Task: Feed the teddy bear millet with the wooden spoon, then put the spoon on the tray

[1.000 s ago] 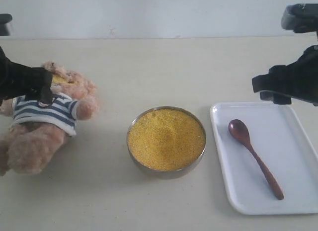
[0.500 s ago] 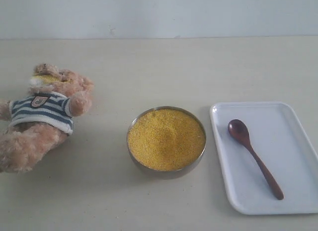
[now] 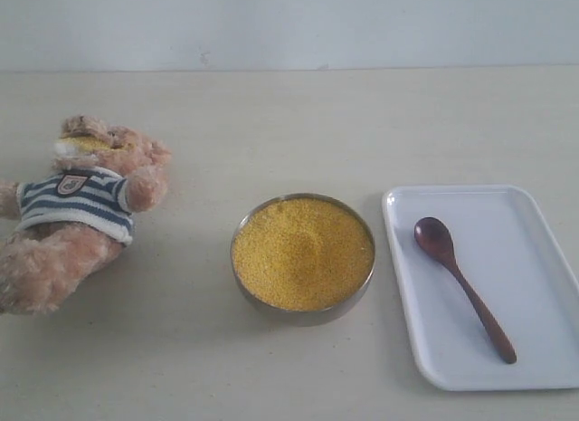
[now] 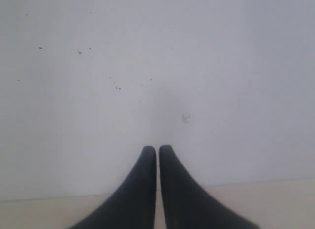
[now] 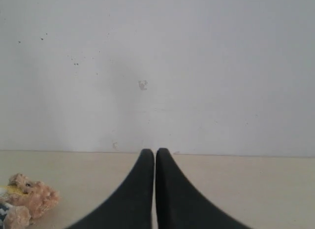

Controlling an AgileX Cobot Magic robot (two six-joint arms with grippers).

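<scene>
Wooden spoon lies flat on the tray, right of the metal bowl of millet. Its oval bowl faces the far side and the handle runs diagonally toward the near right.

Handling, my read:
- light, stiff, with a smooth finish that is probably a bit slick
- sits flush on the tray, so there's little clearance under it
- best hold is mid-handle, pinching across the slim width, not the oval bowl

Teddy bear lies on its back at the left of the table, with a yellow patch on the muzzle that looks like millet.

The 2 grippers are out of the exterior view. Left gripper and right gripper both have tips pressed together, holding nothing, and face the wall. Task looks complete.
</scene>
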